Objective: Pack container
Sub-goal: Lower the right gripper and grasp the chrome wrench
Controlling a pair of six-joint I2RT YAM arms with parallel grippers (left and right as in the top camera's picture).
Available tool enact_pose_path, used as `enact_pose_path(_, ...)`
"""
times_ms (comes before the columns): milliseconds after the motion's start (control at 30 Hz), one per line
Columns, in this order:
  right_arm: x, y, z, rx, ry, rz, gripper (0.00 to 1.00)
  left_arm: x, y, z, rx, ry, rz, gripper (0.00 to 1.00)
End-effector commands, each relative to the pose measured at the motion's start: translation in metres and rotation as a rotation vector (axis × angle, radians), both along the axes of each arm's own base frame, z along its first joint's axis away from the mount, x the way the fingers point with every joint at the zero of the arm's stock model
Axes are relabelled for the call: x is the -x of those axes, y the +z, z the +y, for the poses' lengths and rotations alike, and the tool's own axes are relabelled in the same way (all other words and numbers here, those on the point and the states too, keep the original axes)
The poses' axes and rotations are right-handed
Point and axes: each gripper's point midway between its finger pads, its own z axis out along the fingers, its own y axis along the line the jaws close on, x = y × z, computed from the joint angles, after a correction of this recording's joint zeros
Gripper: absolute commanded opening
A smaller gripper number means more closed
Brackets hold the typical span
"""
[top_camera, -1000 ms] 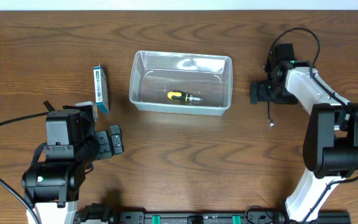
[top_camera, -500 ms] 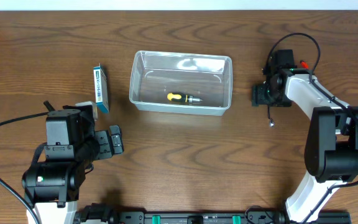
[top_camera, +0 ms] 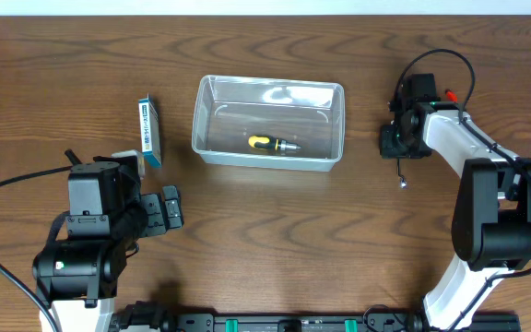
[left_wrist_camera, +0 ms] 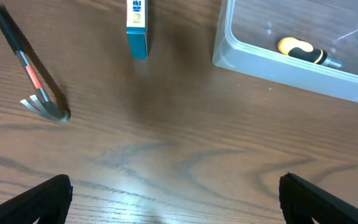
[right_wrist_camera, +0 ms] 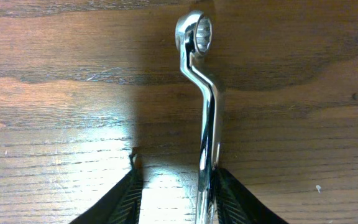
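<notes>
The wrench (right_wrist_camera: 207,112) is straddled by the right gripper (right_wrist_camera: 174,179) — jaws half-spread, one finger touched, nothing pinched yet — its long axis laid straight ahead, and the container (top_camera: 265,158) is set leftward, nearest this arm

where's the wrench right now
In the right wrist view the wrench lies on the table between the fingers of the right end effector, right of the container.

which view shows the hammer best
Left wrist: the hammer lies whole in view, with its black handle and claw head clear. The overhead view shows only the tip of its handle. The right wrist view shows a wrench and no hammer.
</notes>
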Motion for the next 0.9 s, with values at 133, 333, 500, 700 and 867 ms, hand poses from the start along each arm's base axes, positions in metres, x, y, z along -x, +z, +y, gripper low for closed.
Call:
enact_pose_path(133, 0.0236, -0.0245, -0.0038, 0.021, 0.003, 0.091, 0.29, -0.0013, 0.0063, 0.0006, -0.014, -0.010, -0.017, 0.98)
enact_pose_path(333, 0.0235, -0.0245, -0.0038, 0.021, 0.003, 0.090, 0.18, -0.0013, 0.0063, 0.0006, -0.014, -0.010, -0.017, 0.98)
enact_pose_path(500, 0.0236, -0.0245, -0.0038, 0.021, 0.003, 0.091, 0.09, -0.0013, 0.0063, 0.0007, -0.014, -0.010, -0.017, 0.98)
enact_pose_path(700, 0.0237, -0.0245, -0.0038, 0.021, 0.003, 0.091, 0.03, -0.0013, 0.0063, 0.0006, -0.014, -0.010, -0.017, 0.98)
enact_pose_path(867, 0.0228, -0.0244, -0.0036, 0.021, 0.003, 0.088, 0.01, -0.0013, 0.0064, 0.0007, -0.014, -0.010, -0.017, 0.98)
